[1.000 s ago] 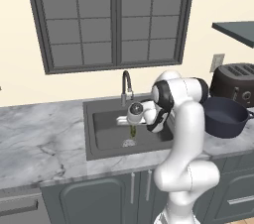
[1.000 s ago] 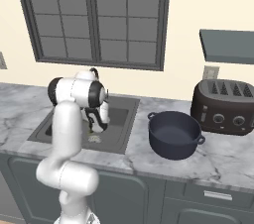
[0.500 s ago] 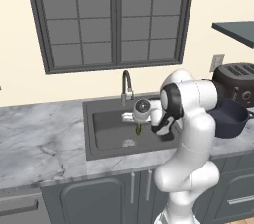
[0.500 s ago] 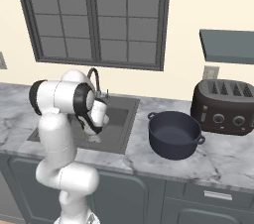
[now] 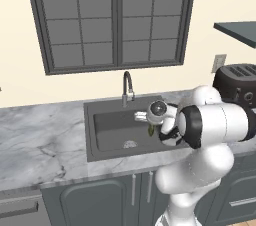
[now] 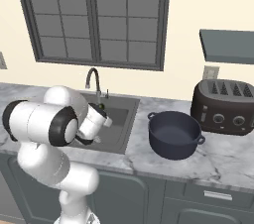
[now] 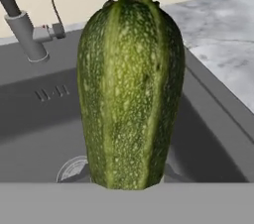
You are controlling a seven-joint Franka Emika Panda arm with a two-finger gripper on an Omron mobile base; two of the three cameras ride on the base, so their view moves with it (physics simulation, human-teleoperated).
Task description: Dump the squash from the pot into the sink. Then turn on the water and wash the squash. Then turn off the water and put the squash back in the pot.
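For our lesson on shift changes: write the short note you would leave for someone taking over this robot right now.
Gripper: shut on the squash, held above the sink basin.
Pot: empty, upright on the counter right of the sink, beside the toaster.
Faucet: no water visible running.
Done: squash is out of the pot and picked up.
Left: carry the squash over and put it in the pot.

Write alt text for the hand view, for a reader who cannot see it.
A green squash stands up close to the camera, gripped from below and held over the dark grey sink. The round silver drain shows behind its lower end, the base of the faucet stands at upper left, and the marble counter runs along the right.
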